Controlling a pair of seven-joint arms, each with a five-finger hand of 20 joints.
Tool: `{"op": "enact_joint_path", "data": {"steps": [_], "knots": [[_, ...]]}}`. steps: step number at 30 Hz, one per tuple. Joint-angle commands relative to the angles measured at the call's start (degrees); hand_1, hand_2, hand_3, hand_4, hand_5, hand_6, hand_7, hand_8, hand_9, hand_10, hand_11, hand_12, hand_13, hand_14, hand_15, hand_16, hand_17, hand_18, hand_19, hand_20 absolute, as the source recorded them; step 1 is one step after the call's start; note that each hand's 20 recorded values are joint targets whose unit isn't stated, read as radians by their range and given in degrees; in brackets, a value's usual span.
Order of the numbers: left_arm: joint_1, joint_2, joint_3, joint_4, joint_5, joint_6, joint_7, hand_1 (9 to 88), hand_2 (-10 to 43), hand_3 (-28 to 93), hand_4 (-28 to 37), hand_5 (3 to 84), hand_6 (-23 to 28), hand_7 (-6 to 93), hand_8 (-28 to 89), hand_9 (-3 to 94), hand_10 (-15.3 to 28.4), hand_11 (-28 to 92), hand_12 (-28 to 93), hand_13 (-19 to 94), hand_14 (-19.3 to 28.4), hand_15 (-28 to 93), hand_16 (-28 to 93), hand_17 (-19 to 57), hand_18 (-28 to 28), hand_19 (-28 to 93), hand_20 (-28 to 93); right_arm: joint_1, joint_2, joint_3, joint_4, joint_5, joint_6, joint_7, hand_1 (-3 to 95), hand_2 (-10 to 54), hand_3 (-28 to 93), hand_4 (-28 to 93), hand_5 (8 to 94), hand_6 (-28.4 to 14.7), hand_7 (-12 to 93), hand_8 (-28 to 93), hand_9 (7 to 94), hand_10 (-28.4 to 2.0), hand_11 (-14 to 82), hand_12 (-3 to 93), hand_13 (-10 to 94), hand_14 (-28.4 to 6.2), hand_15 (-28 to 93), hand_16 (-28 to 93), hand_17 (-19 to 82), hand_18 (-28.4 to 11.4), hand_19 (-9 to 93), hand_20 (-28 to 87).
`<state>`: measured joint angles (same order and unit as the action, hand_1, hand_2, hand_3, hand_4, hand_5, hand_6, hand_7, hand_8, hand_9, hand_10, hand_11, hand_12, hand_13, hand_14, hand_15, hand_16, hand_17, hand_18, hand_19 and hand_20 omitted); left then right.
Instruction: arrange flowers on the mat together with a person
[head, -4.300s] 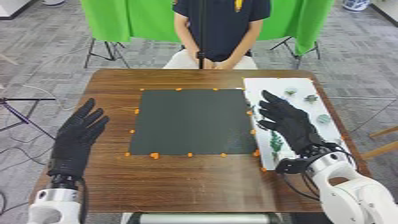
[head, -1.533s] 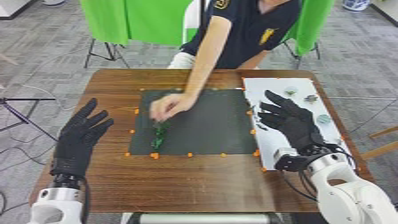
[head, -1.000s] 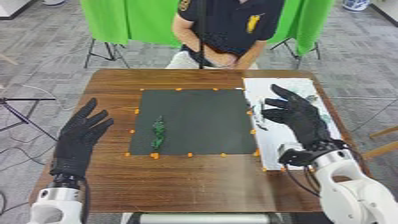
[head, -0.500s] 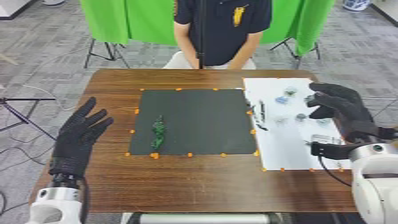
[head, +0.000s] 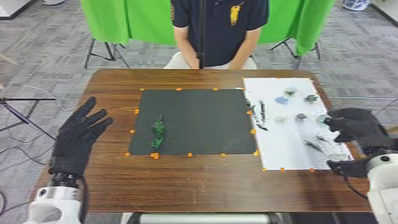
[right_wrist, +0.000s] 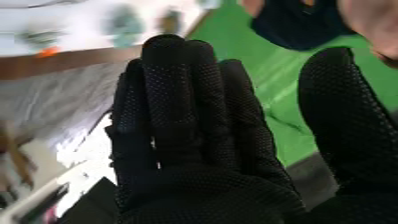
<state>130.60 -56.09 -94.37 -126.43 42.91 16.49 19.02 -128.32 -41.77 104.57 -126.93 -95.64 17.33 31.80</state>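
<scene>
From my head I am seeing my right hand (head: 362, 131) reaching in over the right edge of the white sheet (head: 282, 159), and the dark mat (head: 200, 110) is lying beside it. From my right wrist I am looking along my own hand (right_wrist: 204, 195): the palm is facing me, the fingers are standing straight and close together, and the thumb is standing well apart from them. Past the fingertips I am seeing green cloth (right_wrist: 266, 75), part of the sheet with a few blossoms, and an orange mark (right_wrist: 46, 51) by its edge.

So I am keeping the hand partly open, and I am holding nothing. From my head I am seeing it pointing forward and inward, its fingertips hanging near a pale green blossom (head: 323, 119); whether they are touching it I cannot tell. My left hand (head: 75, 135) is resting in the air at the table's (head: 195, 185) left side, open and empty, fingers pointing forward and a little spread.

The mat is carrying one green sprig (head: 159, 132), lying lengthwise in its left part. The sheet is carrying the rest: a blue blossom (head: 282, 100) and a dark one (head: 311, 98) are lying toward the far end, a grey one (head: 300, 116) around the middle, small dark sprigs (head: 314, 145) nearer me, and long dark stems (head: 261, 116) are running along the side next to the mat.
</scene>
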Motion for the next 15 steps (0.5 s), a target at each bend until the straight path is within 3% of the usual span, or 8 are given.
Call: {"op": "enact_joint_path", "data": {"steps": [1, 2, 7, 15], "knots": [[-0.2, -0.26, 0.97, 0.43, 0.11, -0.19, -0.85, 23.9, 2.7, 81, -23.4, 34.5, 2.4, 12.7, -10, 35.0, 16.3, 18, 9, 25, 23.8, 31, -4, -10.6, 19.9, 38, 11, -2.6, 2.9, -4.8, 2.1, -20.1, 2.3, 8.7, 31.4, -2.5, 75, -25, 47.4, -5.2, 24, -15, 53.0, -16.4, 44.6, 15.0, 56, -13.4, 69, 9, 26, -20.5, 84, 22], [-0.3, -0.57, 0.64, 0.46, 0.49, -0.86, -1.54, 23.9, 2.7, 81, -23.4, 34.5, 2.4, 12.7, -10, 35.0, 16.3, 18, 9, 25, 23.8, 31, -4, -10.6, 19.9, 38, 11, -2.6, 3.8, -6.1, 2.7, -23.2, 2.9, 9.6, 31.6, -2.9, 75, -25, 47.9, -5.2, 24, -15, 53.7, -16.6, 44.3, 15.0, 56, -13.4, 69, 9, 26, -20.8, 84, 22], [-1.0, 0.03, 1.56, 0.63, 0.04, -0.21, -0.47, 23.8, 2.7, 81, -23.5, 34.5, 2.4, 12.9, -10, 35.0, 16.4, 18, 9, 25, 23.8, 31, -4, -10.6, 19.9, 38, 11, -0.9, 4.3, -9.3, 4.6, -28.7, -0.9, 13.0, 32.6, -4.8, 73, -24, 51.3, -5.2, 24, -15, 57.5, -17.1, 43.9, 15.6, 60, -13.6, 69, 9, 28, -22.3, 87, 18], [-0.9, -0.39, 1.66, 0.72, 0.27, -0.37, -0.38, 23.8, 2.8, 81, -23.4, 34.4, 2.4, 13.0, -10, 35.1, 16.5, 18, 9, 25, 23.9, 31, -4, -10.6, 19.9, 38, 11, 0.3, 4.9, -11.3, 6.5, -30.8, -4.9, 15.2, 33.8, -7.4, 71, -23, 52.6, -6.4, 21, -14, 58.9, -17.9, 43.6, 15.9, 61, -14.2, 69, 10, 29, -23.3, 90, 15]]}}
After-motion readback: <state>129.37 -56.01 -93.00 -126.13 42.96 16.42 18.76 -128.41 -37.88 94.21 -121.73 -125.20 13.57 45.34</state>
